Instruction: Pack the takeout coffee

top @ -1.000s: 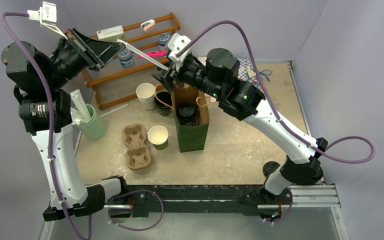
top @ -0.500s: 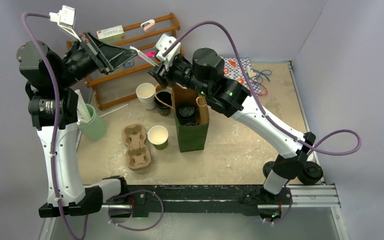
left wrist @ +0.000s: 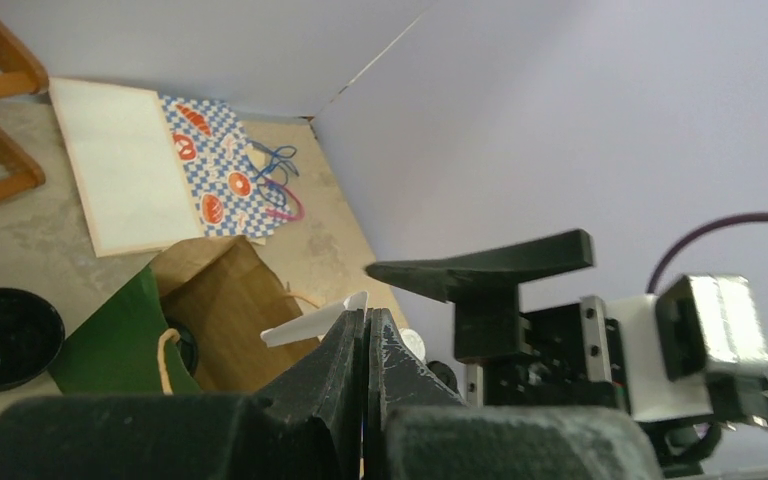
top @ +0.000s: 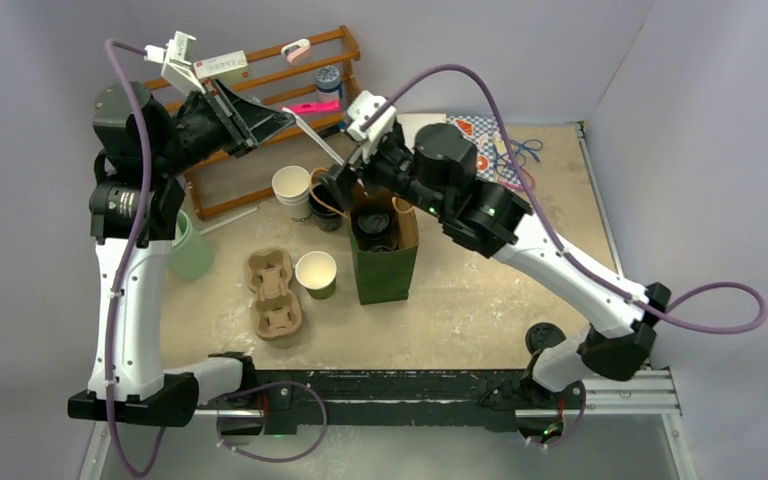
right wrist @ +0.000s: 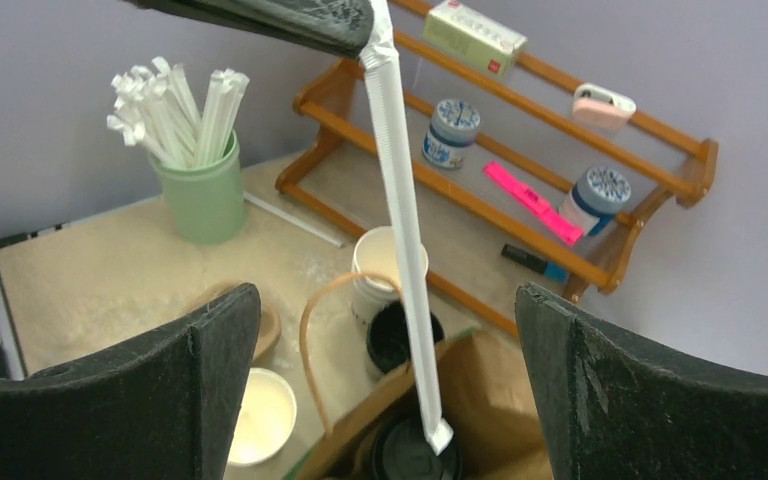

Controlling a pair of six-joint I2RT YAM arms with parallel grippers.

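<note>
Done: we see coffee [top: 374,225] standing in bag [top: 385,272] | left gripper [top: 278,118] pinches straw [right wrist: 400,200] above bag | right gripper [right wrist: 388,290] spread wide, empty | to do, we judge: straw in.

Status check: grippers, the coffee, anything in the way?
Left gripper shut on white paper-wrapped straw. Right gripper open, empty. Black-lidded takeout cup inside green paper bag; straw tip over its lid.
</note>
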